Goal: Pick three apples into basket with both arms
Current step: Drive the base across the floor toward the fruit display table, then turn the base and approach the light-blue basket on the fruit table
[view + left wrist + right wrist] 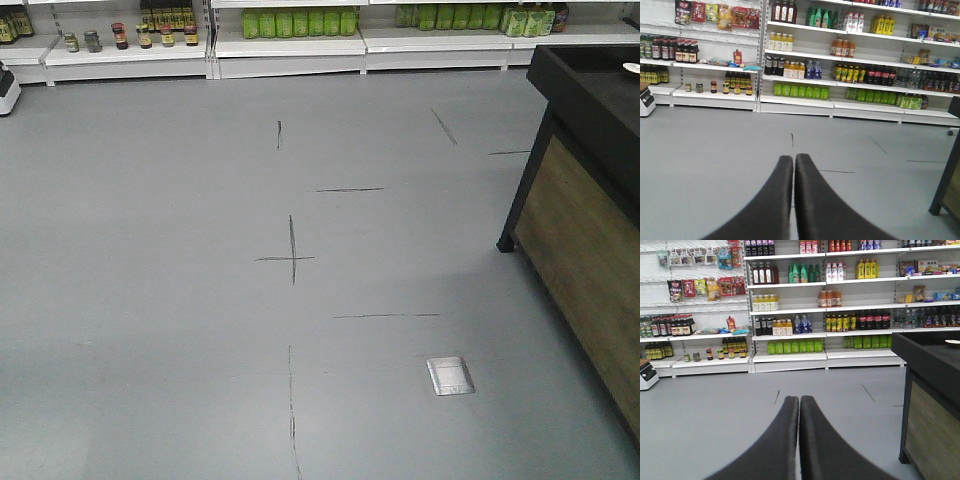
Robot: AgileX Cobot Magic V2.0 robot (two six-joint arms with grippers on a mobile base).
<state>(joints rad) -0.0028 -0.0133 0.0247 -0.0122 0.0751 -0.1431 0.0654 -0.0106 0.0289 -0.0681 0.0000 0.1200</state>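
Your left gripper has its jaws pressed together on nothing, and your right gripper is the same. Neither the 3 apples nor the basket shows in any view, so you risk reaching blind. Further right, the black counter stands near, and a careless turn toward it could clip its corner or leg.

black counter half beyond the right edge, white device half beyond the left, shelf bottle labels illegibly small
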